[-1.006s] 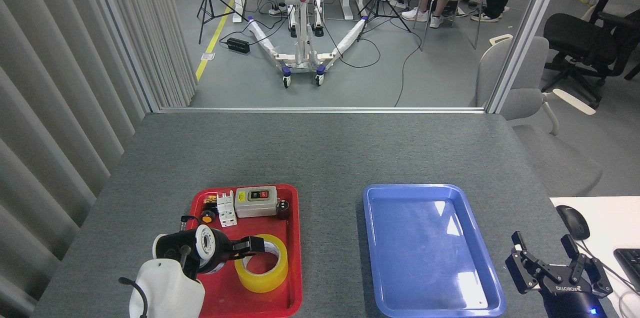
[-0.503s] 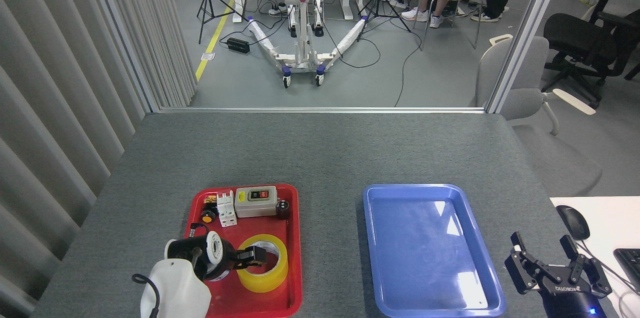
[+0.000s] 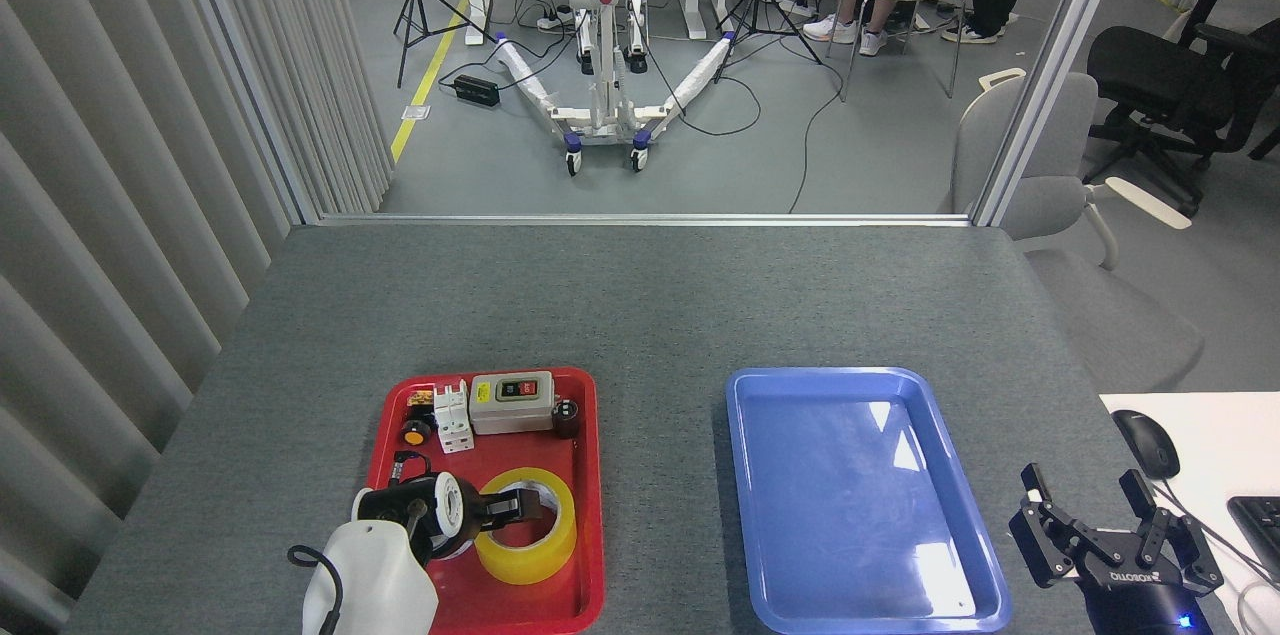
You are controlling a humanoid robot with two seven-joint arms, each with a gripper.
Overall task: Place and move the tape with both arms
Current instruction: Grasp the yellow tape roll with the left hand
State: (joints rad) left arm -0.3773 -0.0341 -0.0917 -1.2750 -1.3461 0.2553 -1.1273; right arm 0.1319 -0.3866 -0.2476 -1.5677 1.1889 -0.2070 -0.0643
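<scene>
While the grey table (image 3: 640, 295) is filling most of the head view, its far half is lying bare, with open felt between the two trays too. Blue tray (image 3: 745, 475) is sitting right of centre, nothing in it, near edge close to the table's front. Red tray (image 3: 590, 555) is sitting left of centre, well apart from the blue one.

Left arm is coming in from the bottom left, white wrist shell low at the frame edge, black forearm angling up and right over the red tray's near-left part. Left gripper (image 3: 520, 507) is pointing mostly down, tilted right, reaching over the tape (image 3: 528, 547), tips sitting over the roll's hole and near rim; jaws' spread cannot tell, seen dark and end-on, contact with the roll unclear.

Right arm is staying low at the bottom right corner, off the table's right-front corner, just beside the blue tray's near-right corner. Right gripper (image 3: 1095, 515) is pointing level toward the table's far side, fingers spread apart, holding nothing.

Tape is lying flat in the red tray's near-right part, close to the right rim. Behind it, along the far rim: grey switch box (image 3: 512, 403), white breaker (image 3: 452, 417), small black part (image 3: 566, 417), orange knob (image 3: 414, 433).
</scene>
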